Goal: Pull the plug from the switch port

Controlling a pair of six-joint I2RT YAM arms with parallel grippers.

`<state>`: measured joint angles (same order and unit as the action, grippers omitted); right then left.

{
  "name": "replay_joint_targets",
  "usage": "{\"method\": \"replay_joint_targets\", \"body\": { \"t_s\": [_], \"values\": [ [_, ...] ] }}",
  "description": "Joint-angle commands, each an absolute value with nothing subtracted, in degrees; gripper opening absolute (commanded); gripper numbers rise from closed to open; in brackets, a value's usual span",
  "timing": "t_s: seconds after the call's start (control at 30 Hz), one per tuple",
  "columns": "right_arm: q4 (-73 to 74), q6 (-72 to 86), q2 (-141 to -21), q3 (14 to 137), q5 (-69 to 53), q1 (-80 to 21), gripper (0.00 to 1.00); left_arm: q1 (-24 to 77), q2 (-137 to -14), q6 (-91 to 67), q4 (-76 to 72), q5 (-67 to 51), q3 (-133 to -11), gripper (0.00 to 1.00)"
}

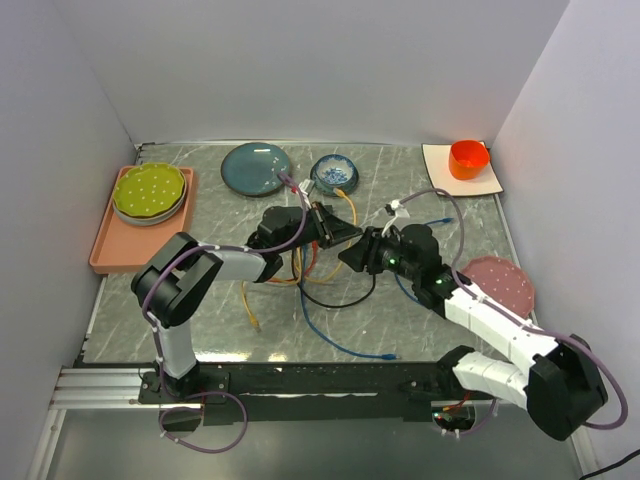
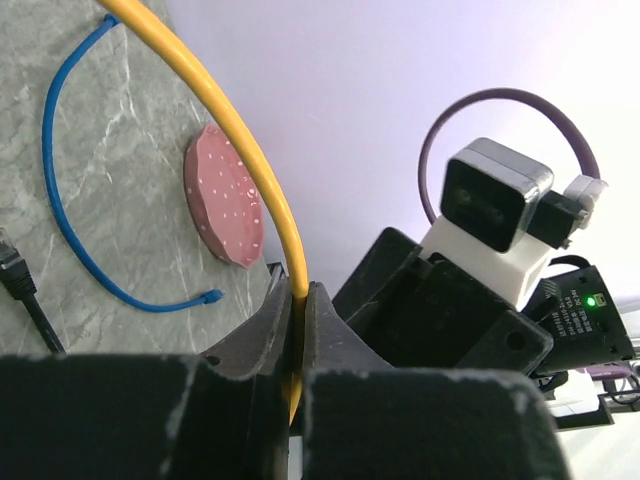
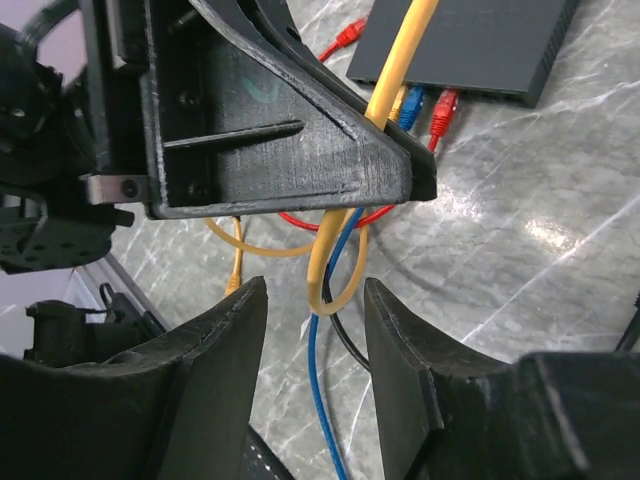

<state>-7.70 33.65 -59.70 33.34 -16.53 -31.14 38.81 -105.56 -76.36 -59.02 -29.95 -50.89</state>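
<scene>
At the desk's left edge a tray [image 1: 105,250] carries green plates [image 1: 150,190]. A teal plate [image 1: 255,167] and a blue bowl [image 1: 334,172] sit along the far edge, all but the bowl well away from the work.

Mid-desk, the left gripper [image 2: 298,300] is clamped tight on the yellow cable [image 2: 240,150]. The switch [image 3: 470,40] lies just beyond it; the overhead view hides it under the arms. A blue plug [image 3: 412,105] and a red plug [image 3: 445,105] sit in sockets on its near long edge. I cannot tell whether the yellow cable's plug is seated there.

To do this step well, the pull should probably run straight out along the socket's axis. The grip looks to be on the cord, not the plug body, so a sideways tug could drag the unheld switch.

The right gripper [image 3: 312,330] hangs with its fingers apart, straddling the yellow cable, touching nothing. It might steady the switch.

Loose black cable [image 1: 335,300] tangles below and could snag. A pink plate [image 1: 500,283] lies near the right edge, and an orange cup [image 1: 468,158] stands in the far right corner.
</scene>
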Motion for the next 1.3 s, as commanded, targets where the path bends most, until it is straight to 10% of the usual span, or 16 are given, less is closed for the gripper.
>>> {"method": "replay_joint_targets", "body": {
  "t_s": [0.0, 0.1, 0.2, 0.33, 0.47, 0.8, 1.27],
  "values": [
    [-11.69, 32.78, -63.01, 35.59, -15.82, -32.60, 0.51, 38.85, -101.44, -76.21, -62.06, -30.76, -51.42, 0.07],
    [-11.78, 32.78, -66.70, 37.00, -15.30, -33.22, 0.44, 38.85, -100.29, -74.27, -58.98, -31.55, -51.85, 0.08],
    [-14.94, 33.66, -66.80, 35.60, -14.59, -34.01, 0.13, 38.76, -98.88, -73.13, -57.31, -31.38, -51.33, 0.10],
    [-10.56, 31.30, -62.07, 36.03, -9.25, -34.80, 0.00, 37.88, -93.62, -66.91, -48.98, -27.79, -50.45, 0.56],
    [3.13, 26.56, -56.35, 41.81, 2.96, -36.38, 0.00, 37.00, -84.21, -54.95, -32.45, -12.86, -49.22, 0.75],
    [29.00, 17.85, -60.46, 55.10, 32.85, -38.23, 0.00, 35.51, -83.06, -54.66, -24.25, -6.68, -46.50, 0.73],
    [26.89, 19.86, -71.97, 53.52, 17.67, -39.11, 0.00, 37.26, -97.71, -56.78, -30.32, -22.93, -49.74, 0.69]
  ]
}}
